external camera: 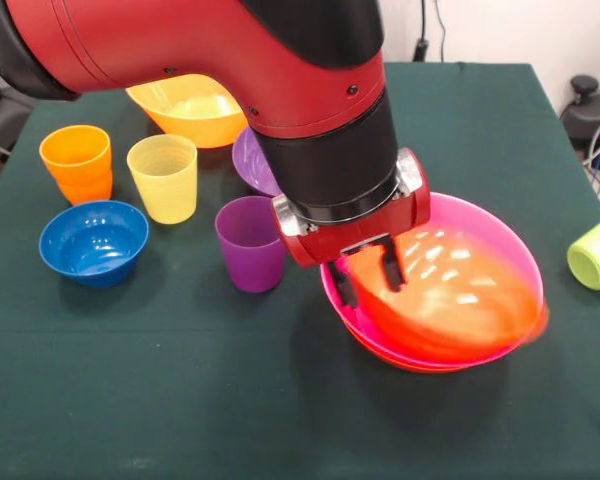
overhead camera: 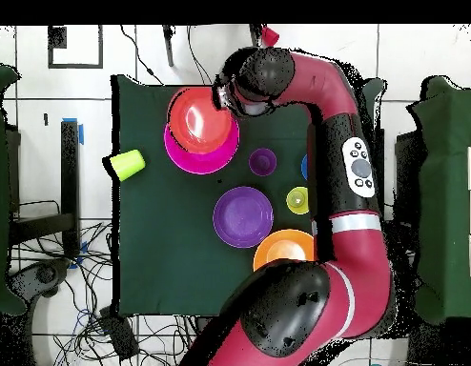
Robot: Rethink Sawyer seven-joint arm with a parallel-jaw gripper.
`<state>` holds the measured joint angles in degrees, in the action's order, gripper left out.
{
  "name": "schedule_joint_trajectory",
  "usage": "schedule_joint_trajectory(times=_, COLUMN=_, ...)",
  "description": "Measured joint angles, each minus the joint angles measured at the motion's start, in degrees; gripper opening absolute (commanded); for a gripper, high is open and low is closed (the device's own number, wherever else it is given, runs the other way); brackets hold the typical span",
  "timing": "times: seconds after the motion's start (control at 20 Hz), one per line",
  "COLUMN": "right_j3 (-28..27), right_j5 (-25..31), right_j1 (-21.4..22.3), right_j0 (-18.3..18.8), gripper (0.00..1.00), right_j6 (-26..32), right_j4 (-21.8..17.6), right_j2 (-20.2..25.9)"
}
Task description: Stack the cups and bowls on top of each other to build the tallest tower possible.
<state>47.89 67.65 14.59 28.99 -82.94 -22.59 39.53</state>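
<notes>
My gripper (external camera: 367,278) is down at the left rim of a red-orange bowl (external camera: 450,300), partly open with one finger inside and one outside. This bowl is tilted and blurred inside the pink bowl (external camera: 485,218). A second red-orange edge (external camera: 410,362) shows under the pink bowl. From overhead the red-orange bowl (overhead camera: 199,119) lies in the pink bowl (overhead camera: 182,157). To the left stand a purple cup (external camera: 250,243), a yellow cup (external camera: 164,177), an orange cup (external camera: 77,162) and a blue bowl (external camera: 93,240).
A yellow-orange bowl (external camera: 190,108) sits at the back. The purple bowl (external camera: 248,160) is half hidden behind the arm. A lime green cup (external camera: 597,250) lies on its side at the right edge. The overhead view shows the purple bowl (overhead camera: 243,216) mid-table.
</notes>
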Motion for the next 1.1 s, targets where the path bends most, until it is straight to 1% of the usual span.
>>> schedule_joint_trajectory(times=0.9, right_j3=0.0, right_j5=0.0, right_j1=0.1, right_j0=0.0, gripper=1.0, right_j6=0.1, right_j4=0.0, right_j2=0.9)
schedule_joint_trajectory(times=1.1, right_j3=0.3, right_j5=0.0, right_j1=0.9, right_j0=0.1, gripper=1.0, right_j6=0.1, right_j4=0.0, right_j2=0.9)
